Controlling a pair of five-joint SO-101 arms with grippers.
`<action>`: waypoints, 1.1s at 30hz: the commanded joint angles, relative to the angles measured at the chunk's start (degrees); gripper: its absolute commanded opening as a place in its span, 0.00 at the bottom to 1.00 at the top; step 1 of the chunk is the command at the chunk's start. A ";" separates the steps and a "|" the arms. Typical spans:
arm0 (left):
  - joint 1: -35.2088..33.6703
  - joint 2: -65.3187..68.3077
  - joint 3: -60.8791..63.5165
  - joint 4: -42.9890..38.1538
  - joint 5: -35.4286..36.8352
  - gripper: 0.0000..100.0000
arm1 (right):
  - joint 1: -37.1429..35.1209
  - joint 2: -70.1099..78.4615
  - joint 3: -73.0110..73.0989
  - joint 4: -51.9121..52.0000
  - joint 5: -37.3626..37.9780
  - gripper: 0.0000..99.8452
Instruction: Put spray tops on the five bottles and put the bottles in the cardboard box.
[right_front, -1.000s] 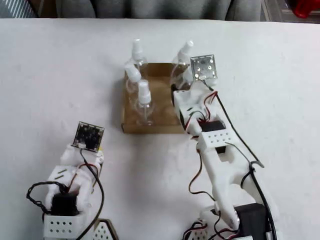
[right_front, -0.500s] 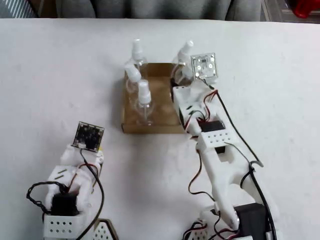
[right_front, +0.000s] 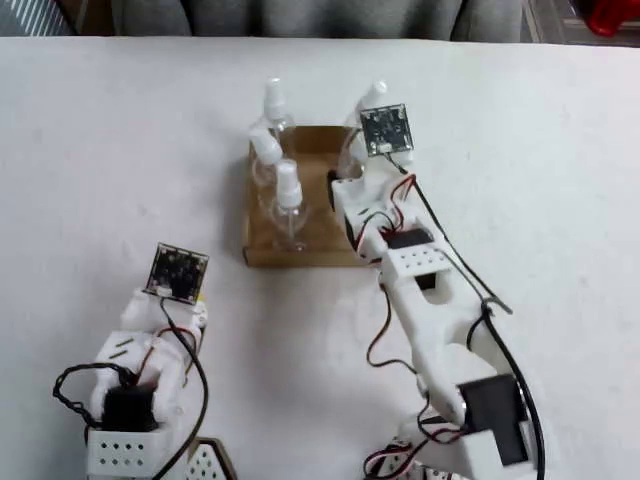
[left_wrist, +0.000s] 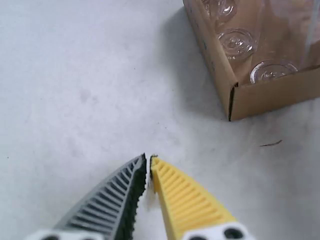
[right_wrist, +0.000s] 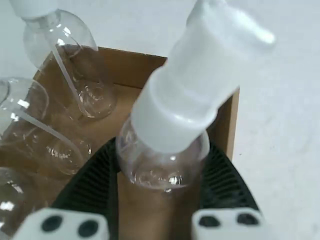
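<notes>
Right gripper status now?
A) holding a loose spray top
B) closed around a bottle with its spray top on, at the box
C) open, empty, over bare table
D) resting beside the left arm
B: in the right wrist view the right gripper has a finger on each side of a tilted bottle with its spray top fitted, just above the box.
</notes>
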 joint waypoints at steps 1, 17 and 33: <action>-0.75 -0.66 -0.18 0.00 -0.44 0.02 | 0.48 0.40 -4.31 -0.13 0.00 0.02; -0.66 -0.66 -0.18 -0.18 -0.44 0.02 | 2.24 8.57 -9.05 -0.22 0.00 0.02; -0.75 -0.66 -0.18 -0.35 -0.53 0.02 | 2.07 8.57 -7.03 0.22 0.00 0.02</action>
